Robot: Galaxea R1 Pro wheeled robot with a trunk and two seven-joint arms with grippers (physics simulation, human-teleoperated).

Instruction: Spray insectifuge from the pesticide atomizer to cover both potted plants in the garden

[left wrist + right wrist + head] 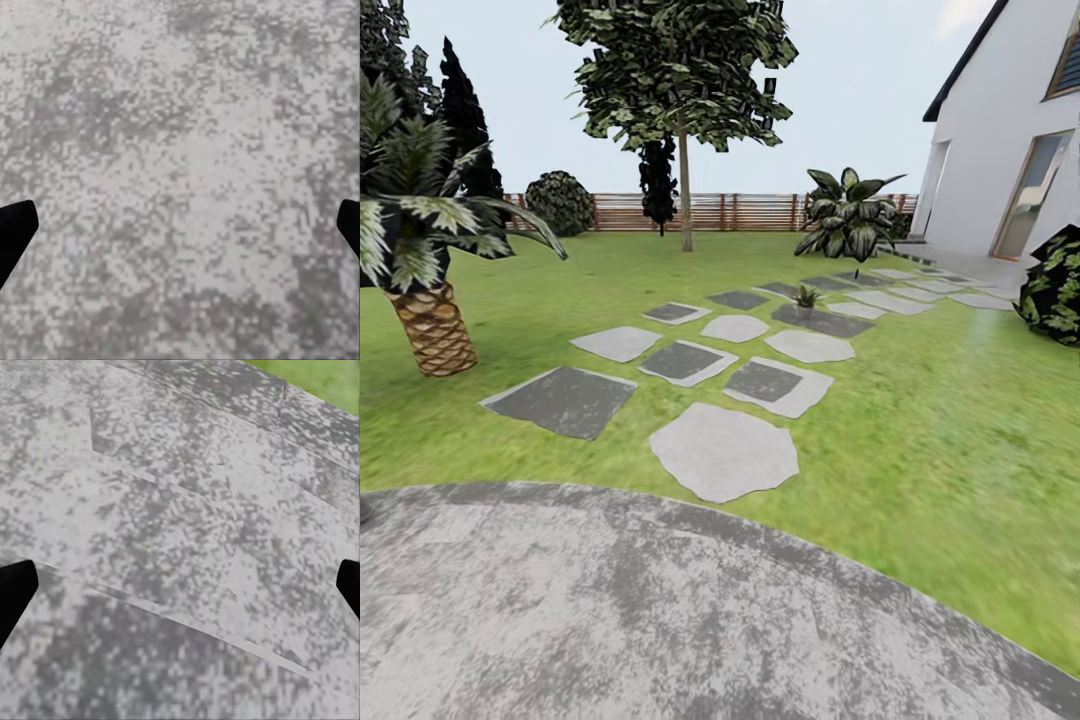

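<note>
While both arms hang over the grey patio [660, 600], 1 potted plant [806, 299] on a far stepping stone [822, 321], L fingers [15, 229] spread, R fingers [15, 589] spread, nothing held, 1 palm [420, 250], 1 tree [684, 100], atomizer unseen.

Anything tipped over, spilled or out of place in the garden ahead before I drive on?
Nothing stands out. One small potted plant stands upright on a dark stepping stone along the path, leaves intact. The lawn and paved patio show no spill or debris.
</note>
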